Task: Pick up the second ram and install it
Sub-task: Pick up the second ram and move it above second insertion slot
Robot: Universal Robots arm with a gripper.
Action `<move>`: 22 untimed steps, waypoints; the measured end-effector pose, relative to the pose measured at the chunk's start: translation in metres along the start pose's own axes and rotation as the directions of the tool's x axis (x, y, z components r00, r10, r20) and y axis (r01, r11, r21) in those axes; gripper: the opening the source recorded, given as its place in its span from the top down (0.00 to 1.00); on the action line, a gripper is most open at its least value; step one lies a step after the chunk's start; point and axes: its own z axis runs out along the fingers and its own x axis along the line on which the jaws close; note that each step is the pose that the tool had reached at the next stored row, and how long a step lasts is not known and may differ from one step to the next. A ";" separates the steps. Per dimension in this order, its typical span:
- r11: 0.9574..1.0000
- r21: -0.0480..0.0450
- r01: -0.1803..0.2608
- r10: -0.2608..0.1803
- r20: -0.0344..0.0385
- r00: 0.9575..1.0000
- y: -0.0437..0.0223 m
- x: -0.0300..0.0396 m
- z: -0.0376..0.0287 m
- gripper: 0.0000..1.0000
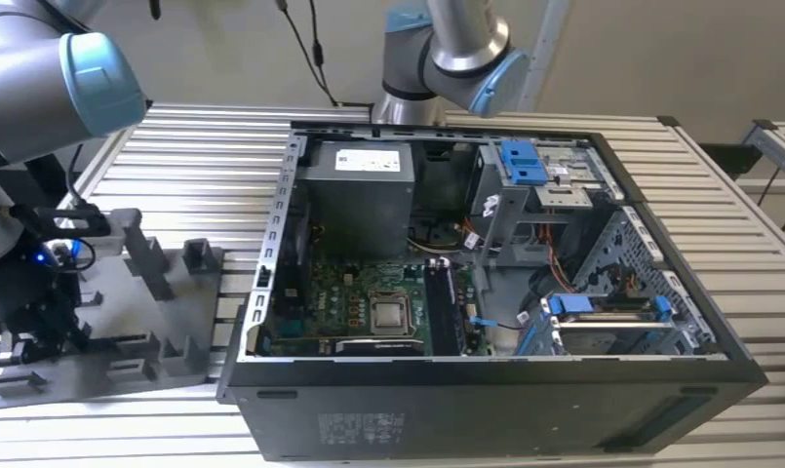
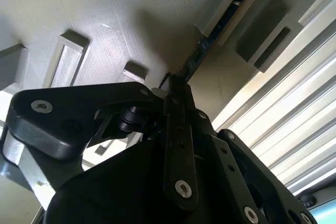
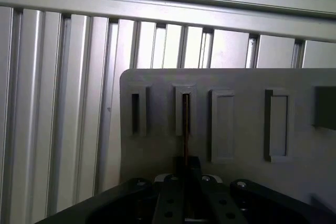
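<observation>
Pinching second ram (image 3: 186, 127) between fingers (image 3: 194, 165), strip end-on in holder plate (image 3: 247, 80) slot; power-supply label (image 1: 370, 157) unreadable.

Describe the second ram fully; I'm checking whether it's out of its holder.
The second ram is a thin, dark strip, seen edge-on in the first wrist view. Its far end sits in a raised slot of the grey holder plate; its near end is clamped by the gripper. In the second wrist view what look like small chips line its face.

Open computer case (image 1: 496, 414) stands on slatted table (image 1: 197, 136); grey holder plate (image 1: 208, 310) lies beside it, not quite touching.
</observation>
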 end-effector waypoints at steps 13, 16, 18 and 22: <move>1.000 0.000 0.000 0.000 0.000 1.000 0.0002 -0.0003 -0.0172 0.85; 1.000 0.000 0.000 0.000 0.000 1.000 0.0002 -0.0006 -0.0223 0.85; 1.000 0.000 0.000 0.000 0.000 1.000 0.0001 -0.0012 -0.0253 0.85; 1.000 0.000 -0.001 0.001 0.000 1.000 0.0002 -0.0013 -0.0284 0.85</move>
